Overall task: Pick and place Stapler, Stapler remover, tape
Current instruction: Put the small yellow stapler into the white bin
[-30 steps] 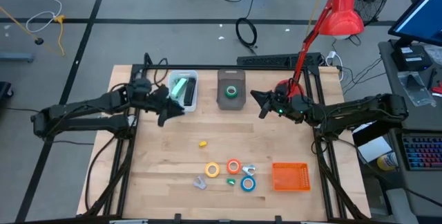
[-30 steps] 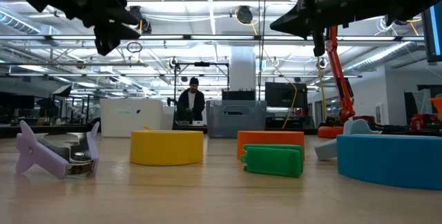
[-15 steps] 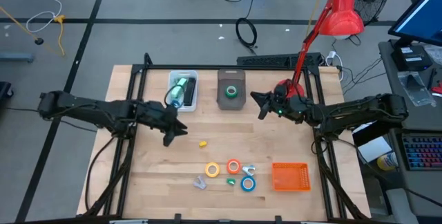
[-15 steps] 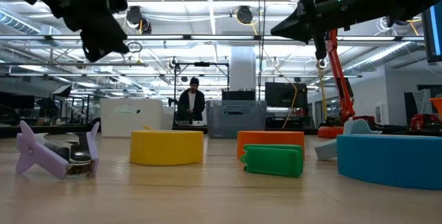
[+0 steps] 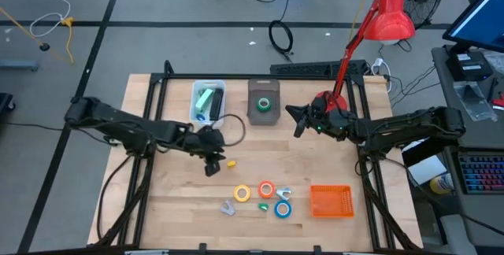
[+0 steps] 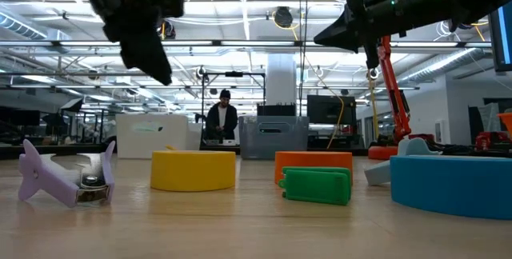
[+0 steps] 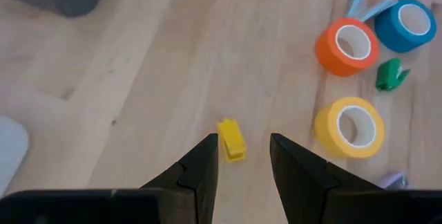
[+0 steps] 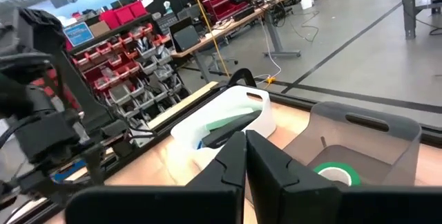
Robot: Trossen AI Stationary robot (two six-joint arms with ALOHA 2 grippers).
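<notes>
Wooden tabletop [image 5: 189, 200], white bin [image 5: 209, 102] holding green stapler [image 5: 206, 99], left gripper [image 7: 240, 156] with jaws parted, empty, above small yellow piece [image 7: 231, 140], right gripper [image 5: 298, 120] closed, empty, beside grey bin [image 5: 264, 101]; tape rolls [image 5: 265, 194] clustered near front edge.

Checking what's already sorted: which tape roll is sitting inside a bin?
The green tape roll, inside the grey bin. The yellow, orange-red and blue rolls lie on the bare table.
</notes>
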